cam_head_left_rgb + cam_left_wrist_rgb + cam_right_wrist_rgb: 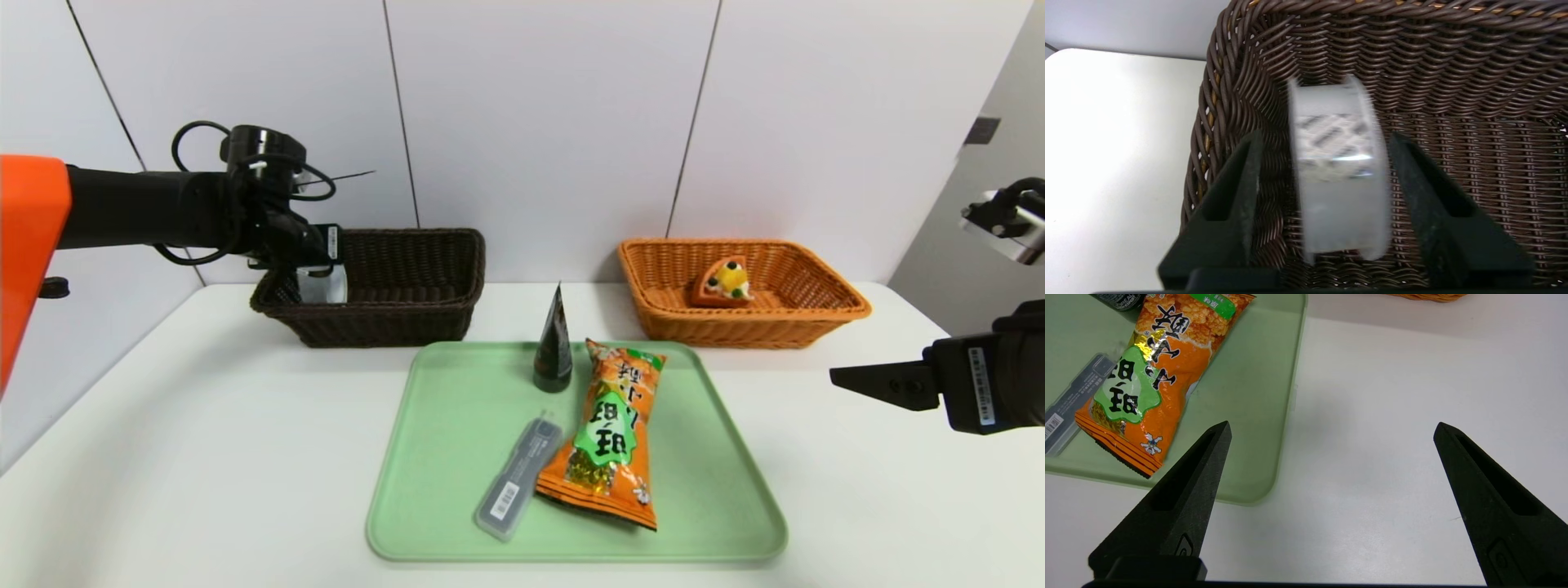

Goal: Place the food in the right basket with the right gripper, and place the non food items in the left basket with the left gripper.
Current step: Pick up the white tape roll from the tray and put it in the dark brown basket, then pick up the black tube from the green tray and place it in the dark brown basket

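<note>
Between the left gripper's (1323,163) parted fingers, a blurred white item (1337,175).

black arms, orange upper casing

the left arm (147,208) is matte black with an orange shell near its base — looped black cables crown the wrist, a white barcode sticker below. the right gripper (1331,465) has wedge-shaped black fingers (1180,506) with slotted recesses — its body also stickered.

The dark basket (392,286) and the orange basket (784,302) are woven of rough wicker. The tray (441,457) is made of smooth matt plastic. The snack bag (612,433) is wrapped in glossy, crinkled foil. The counter (188,457) is finished smooth and white.
</note>
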Controlling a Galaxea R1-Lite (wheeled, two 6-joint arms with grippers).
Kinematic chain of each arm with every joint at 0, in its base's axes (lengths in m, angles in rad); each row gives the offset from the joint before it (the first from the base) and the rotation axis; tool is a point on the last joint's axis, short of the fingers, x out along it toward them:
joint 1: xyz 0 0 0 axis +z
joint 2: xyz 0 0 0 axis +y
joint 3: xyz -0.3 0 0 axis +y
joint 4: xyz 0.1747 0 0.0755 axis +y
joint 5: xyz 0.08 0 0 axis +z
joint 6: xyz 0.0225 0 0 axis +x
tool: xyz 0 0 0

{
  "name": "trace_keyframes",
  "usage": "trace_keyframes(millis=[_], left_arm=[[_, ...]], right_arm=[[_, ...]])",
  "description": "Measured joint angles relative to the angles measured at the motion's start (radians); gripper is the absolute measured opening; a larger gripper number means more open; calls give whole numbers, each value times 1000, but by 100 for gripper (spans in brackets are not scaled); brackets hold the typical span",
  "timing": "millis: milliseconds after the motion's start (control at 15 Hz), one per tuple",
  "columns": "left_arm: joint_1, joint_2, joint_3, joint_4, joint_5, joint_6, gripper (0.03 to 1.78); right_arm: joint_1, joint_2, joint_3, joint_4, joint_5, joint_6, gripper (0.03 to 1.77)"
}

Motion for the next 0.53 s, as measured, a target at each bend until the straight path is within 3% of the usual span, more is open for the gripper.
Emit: trace_keyframes(millis=[200, 533], left_arm=[[-1, -40, -32, 24, 0, -3, 134], [-69, -231, -114, 186, 19, -16, 151]], right_arm=[[0, -2, 2, 0, -1, 1, 171], [0, -4, -1, -2, -1, 5, 171]])
